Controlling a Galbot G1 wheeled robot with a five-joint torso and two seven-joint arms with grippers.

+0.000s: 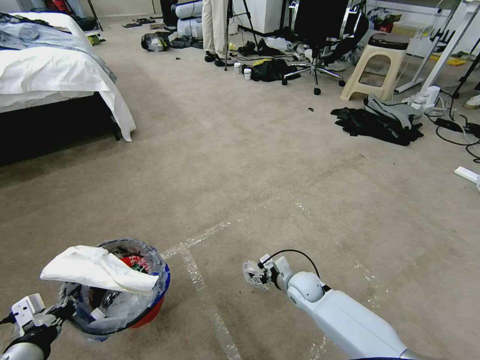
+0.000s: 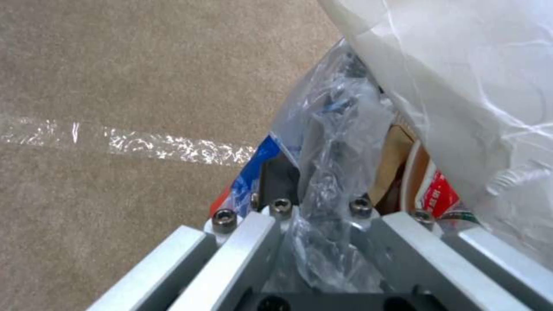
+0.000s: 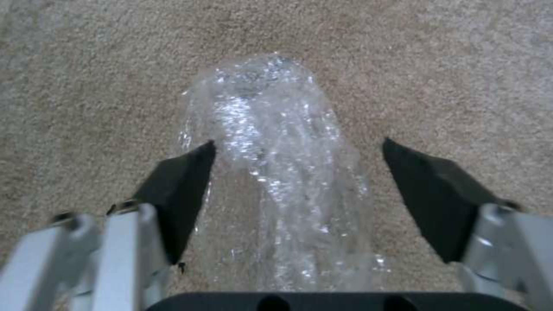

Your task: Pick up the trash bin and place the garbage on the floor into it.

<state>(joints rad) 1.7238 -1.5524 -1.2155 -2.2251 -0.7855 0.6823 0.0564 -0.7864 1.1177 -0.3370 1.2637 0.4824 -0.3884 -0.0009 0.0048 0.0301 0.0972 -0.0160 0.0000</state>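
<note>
The red trash bin (image 1: pixel 152 311), lined with a clear bluish bag, hangs at the lower left, and my left gripper (image 1: pixel 64 311) is shut on its near rim. In the left wrist view the left gripper (image 2: pixel 317 207) pinches the bag and rim, with the bin's blue-printed bag edge (image 2: pixel 253 166) just beyond. A large white crumpled sheet (image 1: pixel 95 270) lies across the bin's top, over red wrappers (image 1: pixel 135 261). My right gripper (image 1: pixel 255 274) is low over the carpet, open around a piece of clear wrap (image 3: pixel 271 172), which touches one black pad (image 3: pixel 181 190) and stands apart from the other.
Shiny tape lines (image 1: pixel 200 280) cross the beige carpet between the two arms. A bed (image 1: pixel 50 75) stands at the far left. A dark clothes pile (image 1: pixel 380 122), a beige stool (image 1: pixel 375 65), an office chair (image 1: pixel 320 30) and cables (image 1: pixel 455 132) lie far right.
</note>
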